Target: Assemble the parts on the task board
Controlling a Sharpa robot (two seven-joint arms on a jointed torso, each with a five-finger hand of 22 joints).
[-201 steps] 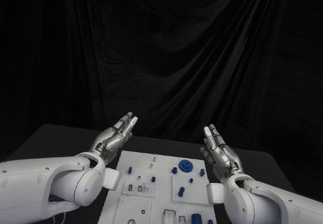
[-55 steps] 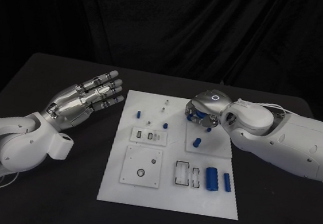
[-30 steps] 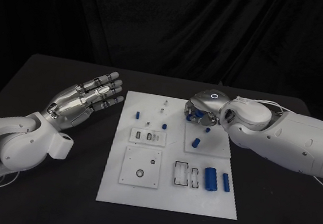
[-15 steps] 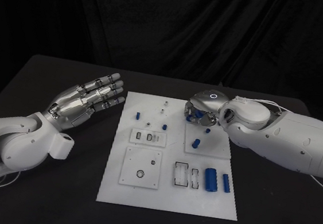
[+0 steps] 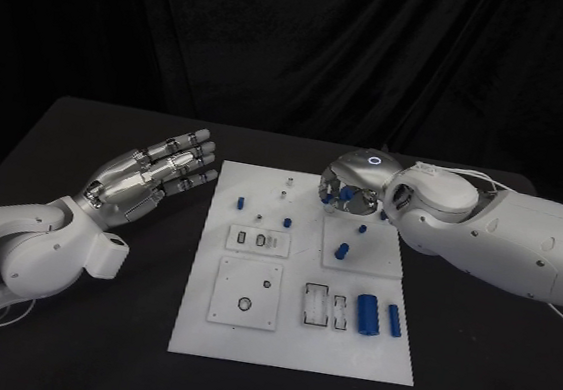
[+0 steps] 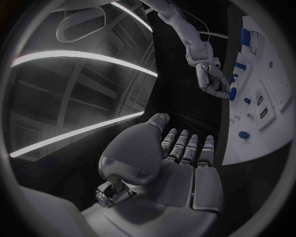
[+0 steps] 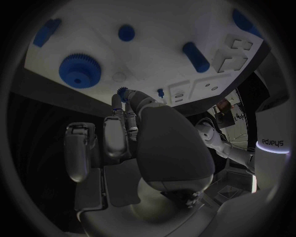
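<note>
The task board lies flat in the middle of the black surface, with small blue parts scattered over it: a gear and short pegs toward the far end, two thicker cylinders nearer the robot. These pieces look like rigid moulded plastic, light and smooth, so they will likely roll or skate if nudged; the pegs are best pinched across their round sides with fingertips, the gear across its toothed rim. The right hand reaches over the board's far right corner, palm turned down, the arm coming in low from the side. In the right wrist view its fingers are drawn close together, and a small blue part shows at their tips, apparently pinched there, though the hold itself is partly hidden. The left hand hovers well clear of the board on its left side, palm up and tilted, fingers straight and spread, holding nothing. The left arm reaches out above the surface from the robot.
</note>
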